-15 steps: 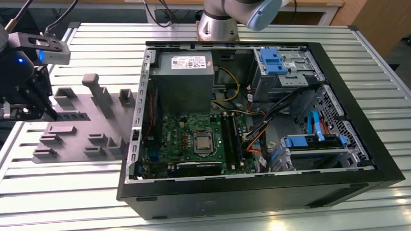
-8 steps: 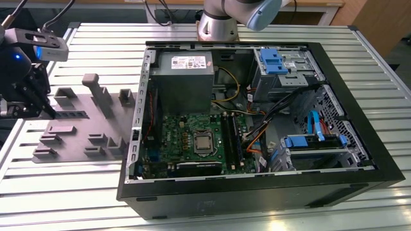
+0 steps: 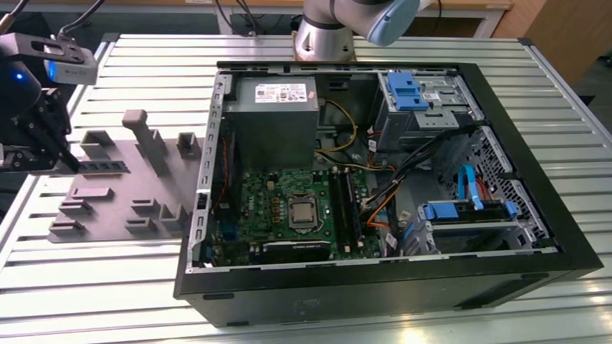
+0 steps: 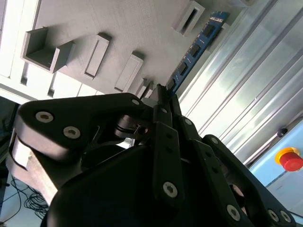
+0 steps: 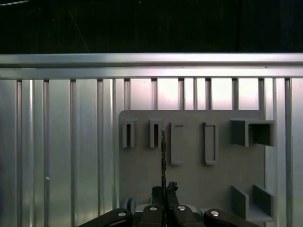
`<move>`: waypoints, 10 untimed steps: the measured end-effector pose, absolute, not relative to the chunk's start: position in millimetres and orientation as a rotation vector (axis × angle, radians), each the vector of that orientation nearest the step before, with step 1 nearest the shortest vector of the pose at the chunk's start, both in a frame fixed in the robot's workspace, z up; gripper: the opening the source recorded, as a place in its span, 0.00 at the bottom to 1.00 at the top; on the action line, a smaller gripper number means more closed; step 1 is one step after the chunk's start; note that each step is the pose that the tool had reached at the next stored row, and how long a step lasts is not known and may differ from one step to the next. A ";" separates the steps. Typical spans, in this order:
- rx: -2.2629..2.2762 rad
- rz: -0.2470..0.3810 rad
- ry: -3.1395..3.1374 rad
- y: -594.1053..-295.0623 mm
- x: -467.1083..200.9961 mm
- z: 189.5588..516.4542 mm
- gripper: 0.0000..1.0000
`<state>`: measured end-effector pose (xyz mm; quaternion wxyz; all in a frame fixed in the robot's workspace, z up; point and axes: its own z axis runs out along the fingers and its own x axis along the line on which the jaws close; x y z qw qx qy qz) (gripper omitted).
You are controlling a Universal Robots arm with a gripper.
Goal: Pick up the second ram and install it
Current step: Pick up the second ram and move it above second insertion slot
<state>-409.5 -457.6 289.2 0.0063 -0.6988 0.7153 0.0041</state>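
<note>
The second ram [image 3: 102,167] is a slim dark stick at the grey fixture plate [image 3: 115,208], on the exterior view's left of the computer case. My gripper [image 3: 69,165] reaches down to the stick's end farthest from the case. In the second wrist view the ram [image 4: 196,45] runs away from my gripper [image 4: 163,92] along the plate's edge. In the first wrist view the ram [image 5: 163,151] stands edge-on, a thin line rising from my gripper [image 5: 164,188]. The black fingers press together on its near end. I cannot tell whether the stick is lifted off the plate.
The open computer case [image 3: 497,272] lies on the slatted metal table [image 3: 574,129], with the green motherboard [image 3: 287,208] and its long black memory slots [image 3: 342,208] inside. Grey fixture blocks [image 3: 139,132] rise from the plate. The arm's base [image 3: 323,36] stands behind the case.
</note>
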 end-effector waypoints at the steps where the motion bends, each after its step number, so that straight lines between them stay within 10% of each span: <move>1: -2.186 0.013 2.238 -457.6 -409.5 290.3 0.14; 10: -2.186 0.013 2.238 -457.6 -409.6 300.0 0.14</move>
